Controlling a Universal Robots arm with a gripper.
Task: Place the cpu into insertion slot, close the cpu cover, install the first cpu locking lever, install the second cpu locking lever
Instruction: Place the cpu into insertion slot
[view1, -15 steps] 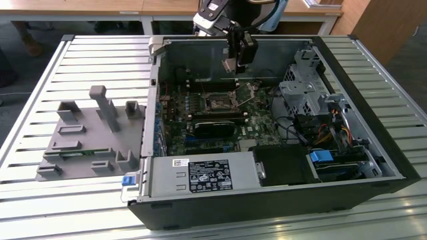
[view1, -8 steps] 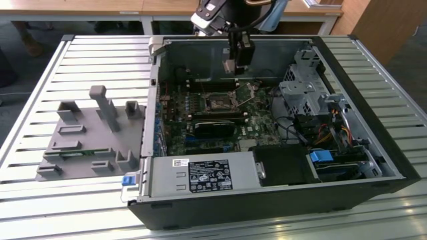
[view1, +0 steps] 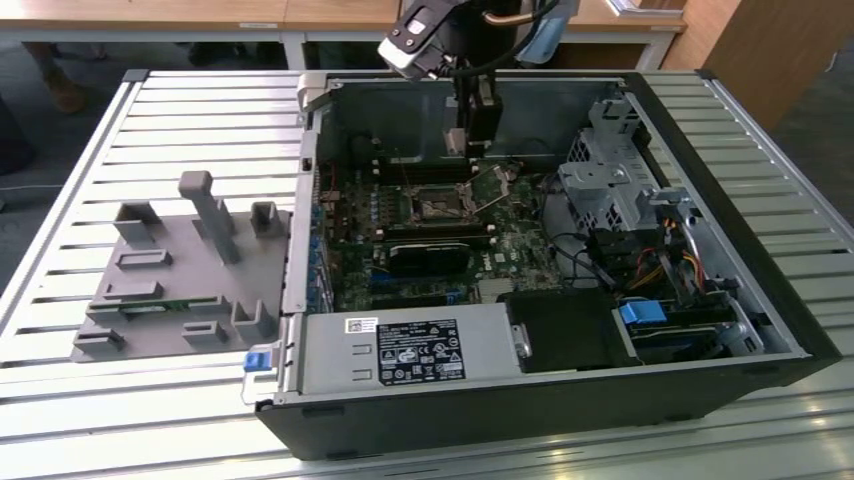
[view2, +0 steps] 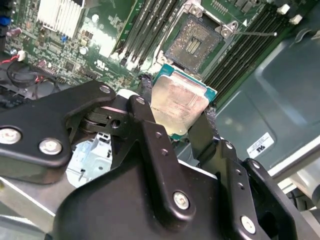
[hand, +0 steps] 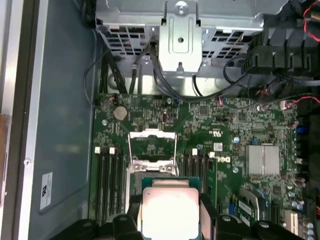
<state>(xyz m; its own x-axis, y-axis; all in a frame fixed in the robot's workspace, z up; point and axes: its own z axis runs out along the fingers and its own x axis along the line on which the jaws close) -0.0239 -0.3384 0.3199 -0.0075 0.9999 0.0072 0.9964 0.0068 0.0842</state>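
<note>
1. While my hand (view2: 175, 100) hangs inside the open computer case (view1: 534, 425), its two black fingers (view2: 202, 132) pinch the cpu (view2: 182, 97) by opposite edges, silver top showing in both wrist views.
2. Just beyond the held chip and apart from it, the insertion slot (view2: 192, 42) lies uncovered on the green motherboard (hand: 225, 125), its pin field bare.
3. Long black memory slots (hand: 107, 175) run along both sides of the slot, under my hand.
4. Below my hand, the case rests on a slatted table (view1: 160, 120).
</note>
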